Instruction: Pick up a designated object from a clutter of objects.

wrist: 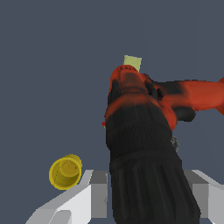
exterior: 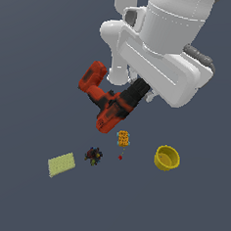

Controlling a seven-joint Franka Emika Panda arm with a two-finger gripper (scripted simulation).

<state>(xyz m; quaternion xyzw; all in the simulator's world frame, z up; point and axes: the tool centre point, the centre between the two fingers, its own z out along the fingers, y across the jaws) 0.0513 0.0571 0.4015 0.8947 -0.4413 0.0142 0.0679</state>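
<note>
The hand [wrist: 144, 192] is clamped on the black chuck end of the drill [exterior: 108, 104], which hangs lifted above the surface [exterior: 32, 81]. Below lie the sponge [exterior: 61, 164], block toy [exterior: 123, 137] and yellow bowl [exterior: 166, 158].

Red-orange and black drill [exterior: 107, 104], yellow bowl [exterior: 166, 158]

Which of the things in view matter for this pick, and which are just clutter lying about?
Job: drill, at the tool, chuck end toward it.
Lying about: yellow bowl, sponge, orange-yellow block toy, small dark multicoloured thing.
</note>
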